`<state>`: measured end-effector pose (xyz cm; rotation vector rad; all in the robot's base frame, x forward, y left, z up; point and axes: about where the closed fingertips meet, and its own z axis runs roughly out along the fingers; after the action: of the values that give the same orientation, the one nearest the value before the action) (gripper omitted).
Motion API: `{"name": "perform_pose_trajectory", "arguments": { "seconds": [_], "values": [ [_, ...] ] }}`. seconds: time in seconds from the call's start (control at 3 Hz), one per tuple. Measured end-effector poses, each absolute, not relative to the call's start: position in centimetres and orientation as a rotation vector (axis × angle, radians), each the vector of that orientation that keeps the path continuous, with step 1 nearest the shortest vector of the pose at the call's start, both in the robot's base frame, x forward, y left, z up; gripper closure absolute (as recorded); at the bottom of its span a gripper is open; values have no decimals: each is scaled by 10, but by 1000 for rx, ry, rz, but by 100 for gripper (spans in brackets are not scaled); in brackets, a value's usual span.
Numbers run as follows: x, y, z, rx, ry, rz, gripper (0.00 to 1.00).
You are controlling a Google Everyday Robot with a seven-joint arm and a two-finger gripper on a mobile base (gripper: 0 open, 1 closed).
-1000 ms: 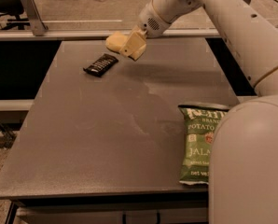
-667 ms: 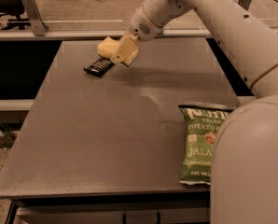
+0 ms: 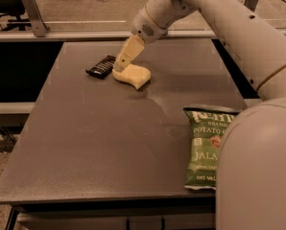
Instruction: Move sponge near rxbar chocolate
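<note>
The pale yellow sponge (image 3: 135, 75) lies flat on the grey table (image 3: 85, 143), at the back middle. The rxbar chocolate (image 3: 101, 66), a slim dark wrapped bar, lies just left of it with a narrow gap between them. My gripper (image 3: 119, 68) reaches down from the upper right on the white arm. Its tip is in the air above the sponge.
A green chip bag (image 3: 206, 147) lies at the table's right front, partly behind the robot's white body (image 3: 258, 176). A metal rail (image 3: 85, 34) runs along the table's far edge. Dark gaps border the table on the left and right.
The gripper has opened and let go of the sponge, which has come down from in the air over the bar onto the table beside it. The bar and the chip bag have not moved.
</note>
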<state>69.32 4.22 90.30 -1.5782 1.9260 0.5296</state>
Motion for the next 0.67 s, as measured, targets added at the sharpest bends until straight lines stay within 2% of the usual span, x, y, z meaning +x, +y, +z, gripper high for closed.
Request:
{"name": "perform_pose_trajectory", "arguments": {
  "seconds": [0.33,0.67],
  "values": [
    [694,32,908,-1582,1902,536,0],
    [694,-11,926,-1680,1895,369,0]
  ]
}}
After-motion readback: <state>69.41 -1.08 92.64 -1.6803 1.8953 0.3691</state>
